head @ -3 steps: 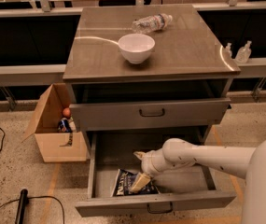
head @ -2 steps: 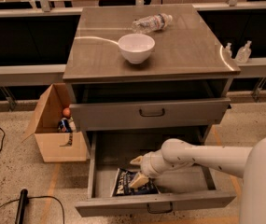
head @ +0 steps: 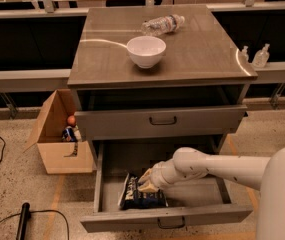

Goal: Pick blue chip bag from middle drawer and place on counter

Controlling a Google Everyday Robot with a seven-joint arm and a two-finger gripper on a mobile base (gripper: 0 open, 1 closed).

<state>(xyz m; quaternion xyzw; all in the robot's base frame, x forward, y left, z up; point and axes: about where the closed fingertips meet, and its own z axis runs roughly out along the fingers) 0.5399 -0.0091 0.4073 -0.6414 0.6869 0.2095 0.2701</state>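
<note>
The drawer (head: 168, 217) stands pulled out, and the bag (head: 142, 197) lies flat on its floor toward the front left, not yet lifted. The gripper (head: 147, 183) is down inside the drawer at the bag's upper edge, seemingly touching it, and is closing on the foil. By my judgement the grasp is under way; the lift and the placing on the table (head: 207, 51), beside the bowl (head: 146, 51) and bottle (head: 163, 24), are both left to do.

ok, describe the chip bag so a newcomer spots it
Grey cabinet, open middle drawer at the bottom. The blue chip bag lies front-left inside, the tool at its far edge. Dark crinkly foil with white lettering against plain grey metal.
</note>
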